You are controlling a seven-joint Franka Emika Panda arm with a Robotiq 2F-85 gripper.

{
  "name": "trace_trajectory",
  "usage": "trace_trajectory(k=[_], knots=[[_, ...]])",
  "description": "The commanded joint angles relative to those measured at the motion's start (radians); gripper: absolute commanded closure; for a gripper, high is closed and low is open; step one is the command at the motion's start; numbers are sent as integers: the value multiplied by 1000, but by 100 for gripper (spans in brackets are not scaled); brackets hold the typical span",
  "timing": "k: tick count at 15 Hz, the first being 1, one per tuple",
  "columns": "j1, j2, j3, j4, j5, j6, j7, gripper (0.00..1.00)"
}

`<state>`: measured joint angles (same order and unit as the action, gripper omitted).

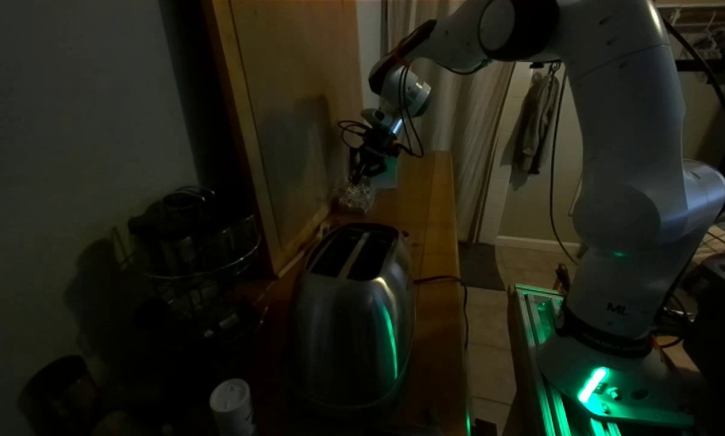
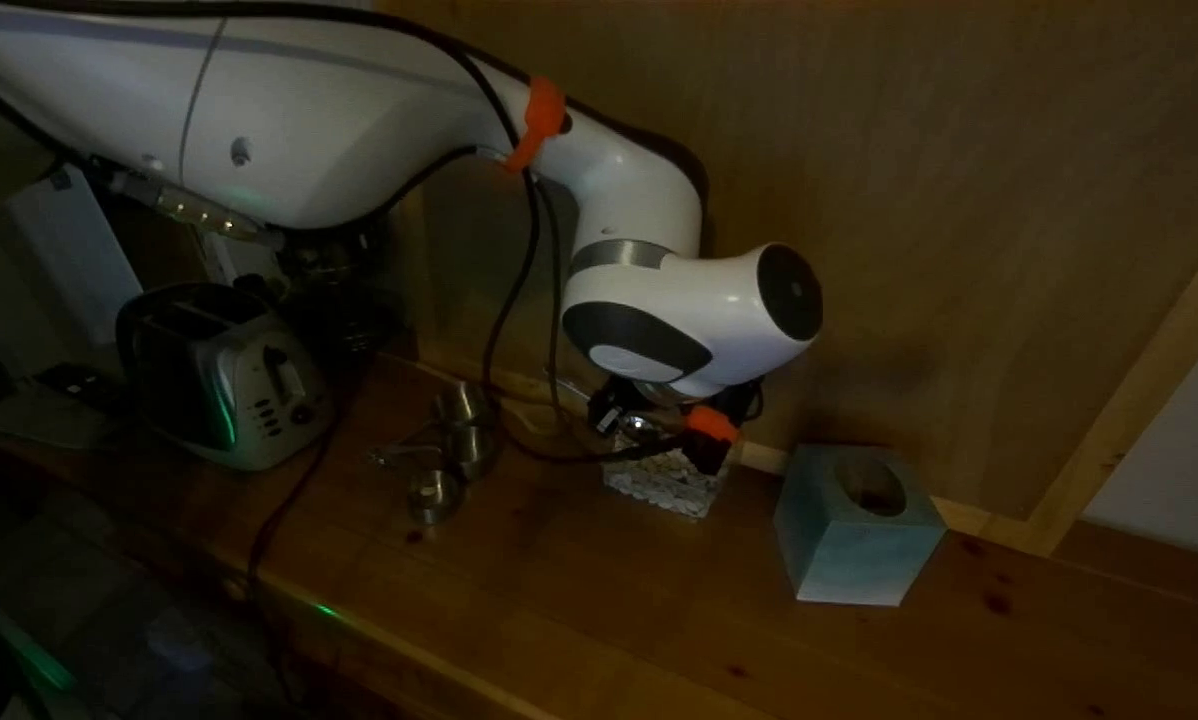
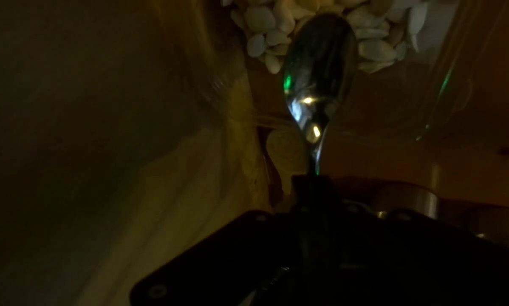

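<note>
Spoon of polished metal with an oval bowl (image 3: 317, 85) is what your black gripper (image 3: 312, 185) is clamped on, by the handle; its bowl reaches over a clear, box-shaped container (image 3: 443, 85) of white, pebble-like pieces (image 3: 377, 50). The wrist view is too dark to tell whether bowl and pieces touch. You would do well to move slowly, hold the spoon's tilt steady, and mind the container's rim, the brown wooden panel (image 2: 959, 250) just beside it and the black cable (image 2: 559, 460) looping near. On your brown wooden counter (image 2: 609, 620) are three small round metal cups (image 2: 471, 450), a pale blue, cube-shaped box (image 2: 854, 560) and, farther off, a silver metal toaster (image 1: 353, 327). You can read "ML" low on the white robot arm (image 1: 629, 151) and, faintly, "FRANKA" on its dark band.
</note>
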<state>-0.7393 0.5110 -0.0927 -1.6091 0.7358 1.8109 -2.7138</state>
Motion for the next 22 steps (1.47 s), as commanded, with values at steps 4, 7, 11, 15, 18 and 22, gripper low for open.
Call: trace_trajectory(k=[4,7,11,15,18,22], knots=[[-28,88,14,92,60,-102,-30,98],[-36,120,12,125,87,-165,-25,98],[-49,165,11,172,124,-214,-17,98],[-70,201,11,219,179,-261,25,98],[-77,224,6,248,197,-268,22,98],[-83,263,8,285,196,-275,39,98]])
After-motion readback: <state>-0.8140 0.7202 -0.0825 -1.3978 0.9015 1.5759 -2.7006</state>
